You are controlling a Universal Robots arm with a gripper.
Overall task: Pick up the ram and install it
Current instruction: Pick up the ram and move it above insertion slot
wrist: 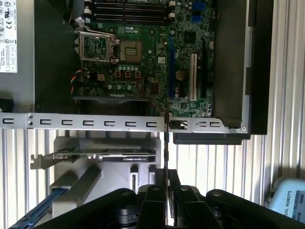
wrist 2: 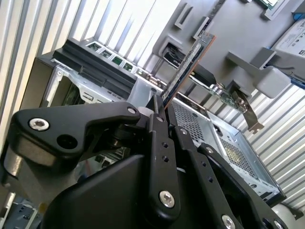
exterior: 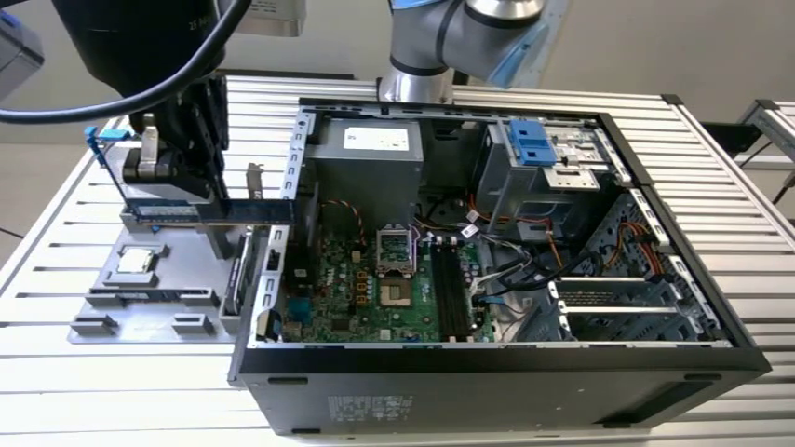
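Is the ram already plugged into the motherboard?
No, in the second wrist view the gripper holds the ram clamped up in the air.

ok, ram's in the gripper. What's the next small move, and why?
Probably lift it clear of the case wall and carry it toward the slots. The gripper is shut on the ram, but it hangs outside the case, above the tray.

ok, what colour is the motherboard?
Green motherboard, clearest in the first wrist view, past the ram held in the claw.
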